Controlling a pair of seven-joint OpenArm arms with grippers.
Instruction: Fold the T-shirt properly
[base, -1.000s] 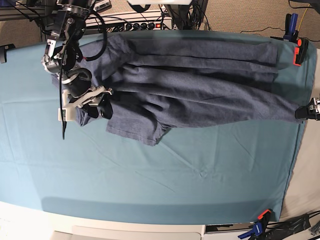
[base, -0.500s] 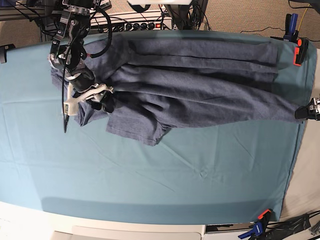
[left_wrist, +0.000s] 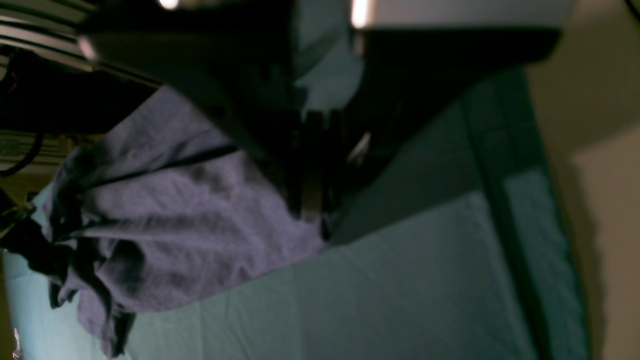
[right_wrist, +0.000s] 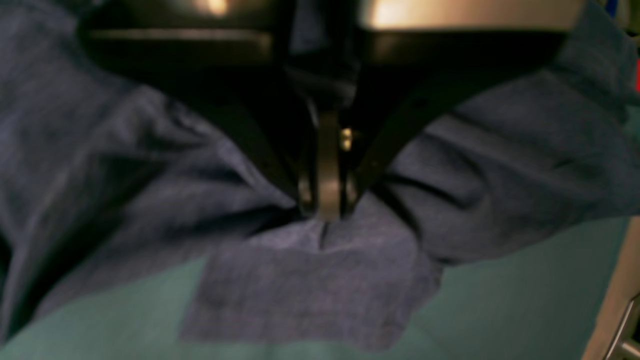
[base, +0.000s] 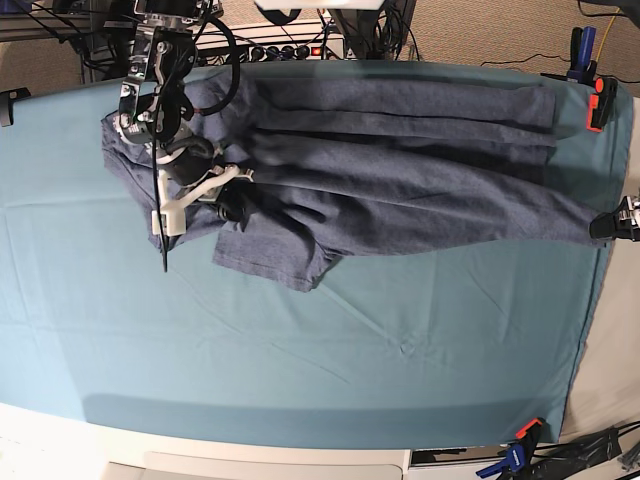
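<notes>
The blue-grey T-shirt (base: 400, 170) lies stretched and creased across the far half of the teal table cloth (base: 330, 350), no lettering showing. My right gripper (base: 232, 208) is at the shirt's left end, shut on a bunch of its fabric; the right wrist view shows the closed gripper (right_wrist: 325, 212) pinching a fold of the shirt (right_wrist: 300, 290) above the cloth. My left gripper (base: 605, 226) is at the table's right edge, holding the shirt's far right end; in the left wrist view it (left_wrist: 312, 212) is shut on the shirt's (left_wrist: 175, 215) edge.
An orange and black clamp (base: 598, 100) grips the cloth at the back right corner and another clamp (base: 520, 450) at the front right. A power strip and cables (base: 290, 48) sit behind the table's far edge.
My right gripper has moved to the right and slightly toward the far edge, leaving the shirt's left end about where it was. The left gripper has stayed put.
</notes>
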